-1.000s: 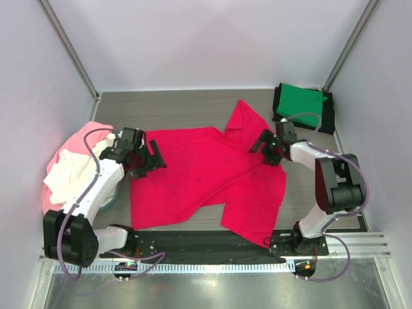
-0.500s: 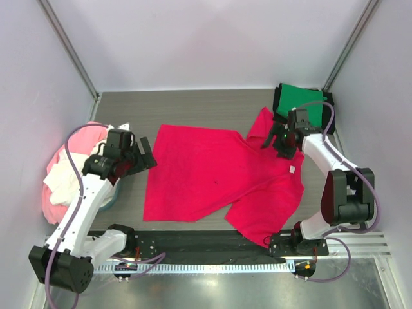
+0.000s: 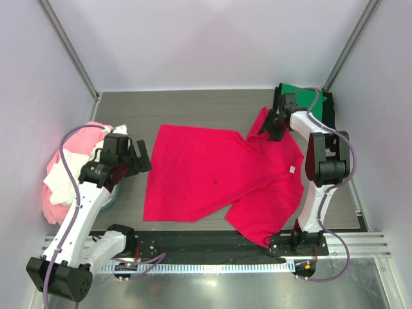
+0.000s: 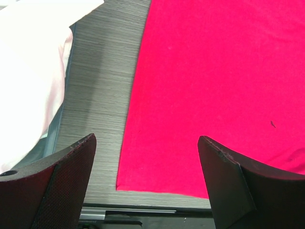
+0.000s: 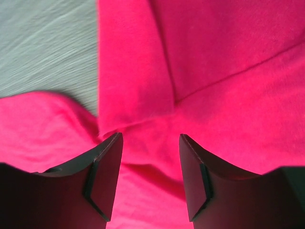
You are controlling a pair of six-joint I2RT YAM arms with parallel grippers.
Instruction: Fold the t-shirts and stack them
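The crimson red-pink t-shirt (image 3: 212, 177) lies spread flat in the middle of the grey wood-grain surface (image 3: 193, 106), with a heap of light pink and white t-shirts (image 3: 61, 177) at the left edge and a folded vivid green t-shirt (image 3: 317, 103) in the far right corner. My left hand (image 4: 145, 143) hovers spread wide over the crimson shirt's left edge. My right hand (image 5: 150, 138) stands half-spread astride a bunched fold at its far sleeve.

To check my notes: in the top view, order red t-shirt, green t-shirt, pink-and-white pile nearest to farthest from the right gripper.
1. The red t-shirt, directly under the right gripper.
2. The green t-shirt, folded, just behind it, right.
3. The pink-and-white pile, far left edge.
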